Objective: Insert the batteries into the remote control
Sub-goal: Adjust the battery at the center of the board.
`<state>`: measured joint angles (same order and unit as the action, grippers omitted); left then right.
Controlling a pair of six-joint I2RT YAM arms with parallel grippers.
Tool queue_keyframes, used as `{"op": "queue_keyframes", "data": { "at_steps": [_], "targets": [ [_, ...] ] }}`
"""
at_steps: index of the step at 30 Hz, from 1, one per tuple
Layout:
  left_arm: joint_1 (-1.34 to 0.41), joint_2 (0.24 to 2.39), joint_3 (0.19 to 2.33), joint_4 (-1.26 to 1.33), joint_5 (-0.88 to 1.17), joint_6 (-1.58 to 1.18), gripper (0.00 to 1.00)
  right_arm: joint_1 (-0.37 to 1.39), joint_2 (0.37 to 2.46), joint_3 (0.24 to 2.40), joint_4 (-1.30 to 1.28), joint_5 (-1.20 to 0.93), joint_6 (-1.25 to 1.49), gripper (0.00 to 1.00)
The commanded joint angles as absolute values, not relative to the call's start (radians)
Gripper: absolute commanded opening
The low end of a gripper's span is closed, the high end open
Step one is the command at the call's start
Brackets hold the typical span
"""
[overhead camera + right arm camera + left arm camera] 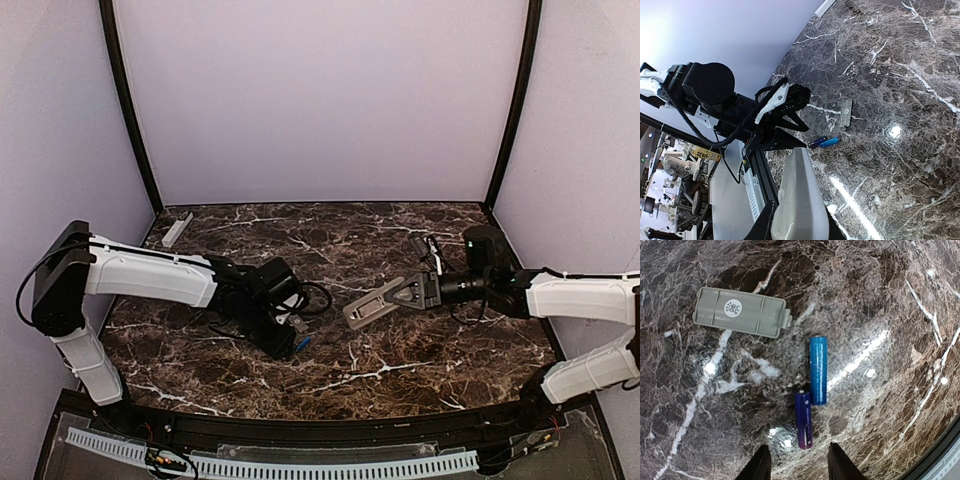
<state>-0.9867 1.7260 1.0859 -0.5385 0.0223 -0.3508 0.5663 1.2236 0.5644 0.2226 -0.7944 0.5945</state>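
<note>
The left claw [798,462] hangs low over the bench [900,300], fingers parted and nothing between them. The darker battery [803,421] lies just ahead of the gap and in line with it, which looks like a line-up for pinching that one first. The lighter blue battery [818,370] lies parallel just beside it and further out, close enough that a finger might nudge it. Beyond both rests the grey battery cover [740,311], well apart, so the bay is presumably open. The right claw [408,293] is clenched on one end of the remote control [368,308], which points toward mid-bench, likely offered for loading. Open marble lies between the arms; the bench's near edge is close to the left claw.
</note>
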Motion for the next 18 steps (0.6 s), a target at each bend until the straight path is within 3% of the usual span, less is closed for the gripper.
{"op": "queue_keyframes", "data": {
  "at_steps": [1,18],
  "targets": [
    [-0.995,1.744,1.107,-0.580,0.030,-0.320,0.40,0.560,1.235,0.558,0.230,-0.810,0.574,0.00],
    [-1.008,1.791,1.120,-0.587,-0.039,-0.298,0.28,0.556,1.281,0.556,0.201,-0.803,0.574,0.00]
  ]
}}
